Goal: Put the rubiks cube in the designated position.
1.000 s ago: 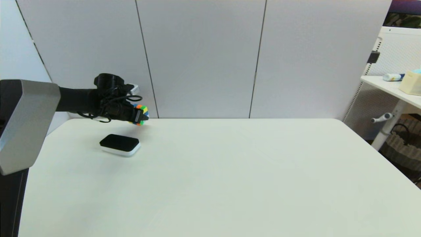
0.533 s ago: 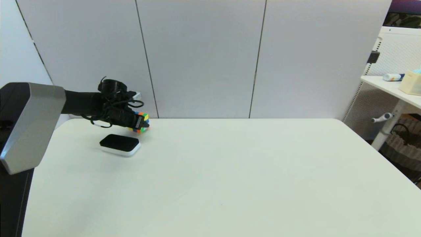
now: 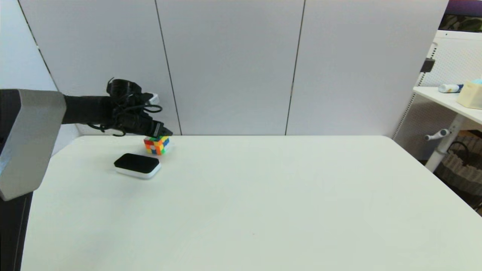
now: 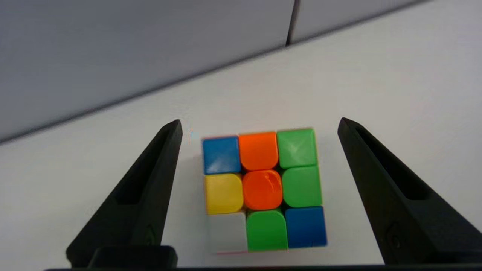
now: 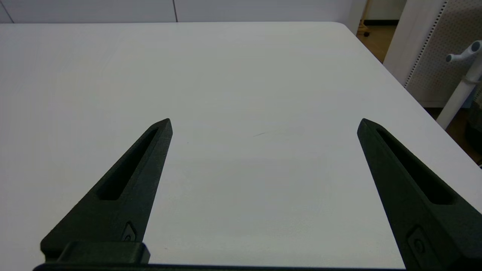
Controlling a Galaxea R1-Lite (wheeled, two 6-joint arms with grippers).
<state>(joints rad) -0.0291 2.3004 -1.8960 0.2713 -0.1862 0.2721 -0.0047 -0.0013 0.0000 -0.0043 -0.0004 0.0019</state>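
Head view, left of centre: the small scrambled multicoloured rubiks cube sits on the white table behind the flat black-topped white pad, left gripper just above; left wrist: fingers spread wide, touching nothing; right wrist: right gripper wide, empty.

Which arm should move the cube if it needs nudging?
Left. Its open claw hangs right over the rubiks cube beside the black-topped pad; the right claw is open over bare table.
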